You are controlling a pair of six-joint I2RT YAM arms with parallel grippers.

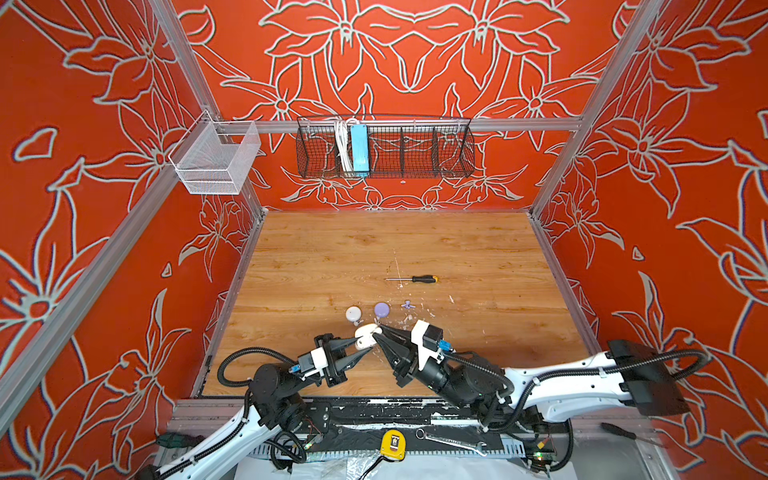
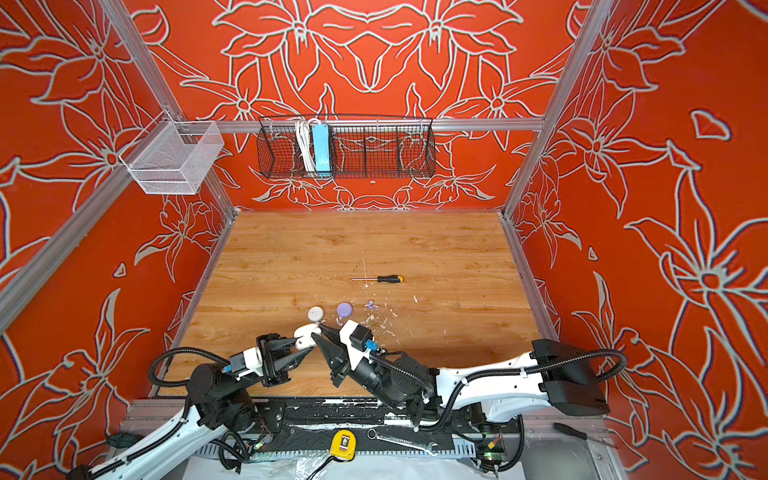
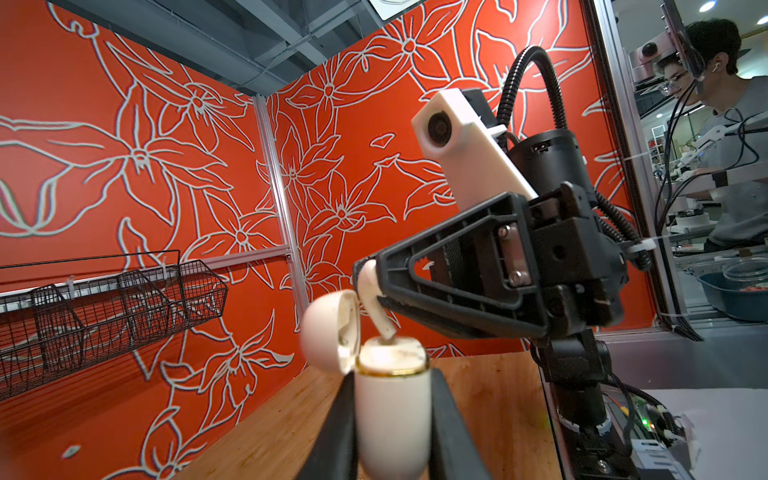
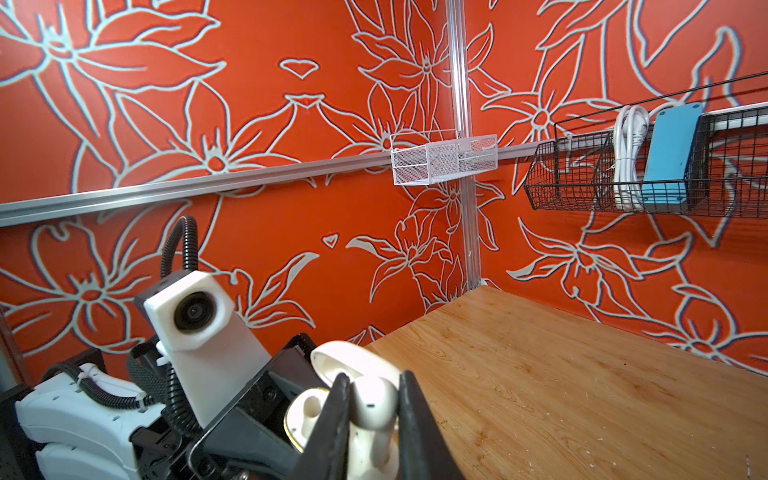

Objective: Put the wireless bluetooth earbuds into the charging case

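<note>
Open white charging case (image 3: 392,415), clamped in the left end effector (image 3: 392,374); white earbud (image 3: 370,286) pinched by the right end effector (image 4: 374,386).
Earbud stem tip meets the case mouth, lid (image 3: 328,332) hinged back. Right wrist view alone shows what looks like a second white earbud (image 4: 309,409) seated inside. Beyond the end effectors on the surface (image 1: 457,249): round white case (image 1: 353,313), lilac case (image 1: 381,309), lilac earbuds (image 1: 408,305).

At the worktop's (image 1: 374,241) front edge, the open case (image 1: 365,336) sits between the left hand's (image 1: 364,345) fingers, and the earbud (image 3: 372,299) in the right hand (image 1: 378,332) meets its opening from the right; just behind, a round case (image 1: 353,313) lies left of a second round case (image 1: 381,309), a screwdriver (image 1: 417,279) farther back, a wire basket (image 1: 386,149) on the rear wall
</note>
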